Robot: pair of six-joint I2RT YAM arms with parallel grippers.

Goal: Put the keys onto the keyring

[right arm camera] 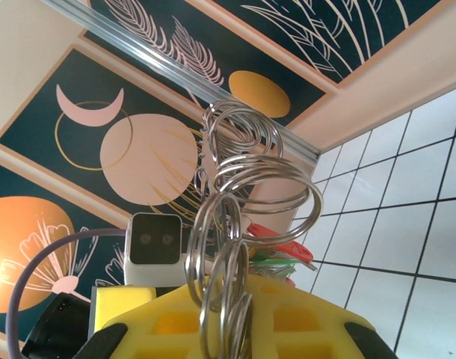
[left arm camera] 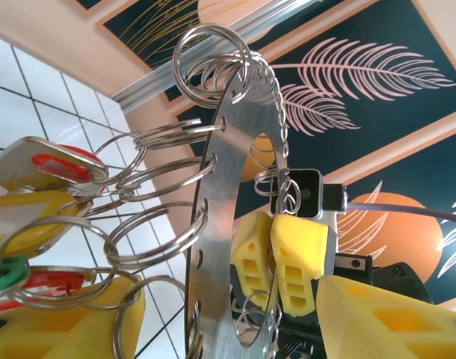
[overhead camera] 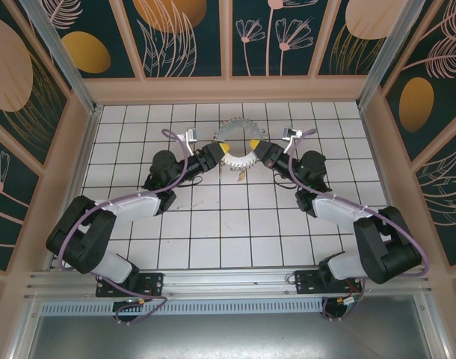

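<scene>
Two-handed threading step, seemingly: pinched the keyring [left arm camera: 235, 187] above the worktop [overhead camera: 235, 224] with the right hand [left arm camera: 271, 262]; had the left hand [left arm camera: 228, 321] spread astride its rim, keys [left arm camera: 52, 161] lying against one finger [left arm camera: 63, 329]. Next called for steering a key onto a loop [left arm camera: 161, 232].

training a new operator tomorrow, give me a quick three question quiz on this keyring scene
1. Fill in: the small silver keys beside the left gripper have red and ____ plastic heads.
2. True or false: the large flat silver metal hoop lies on the white tiled table, away from both grippers.
3. Which gripper is clamped on the hoop's rim? A) left B) right gripper C) neither
Key: 1 green; 2 false; 3 B.
</scene>
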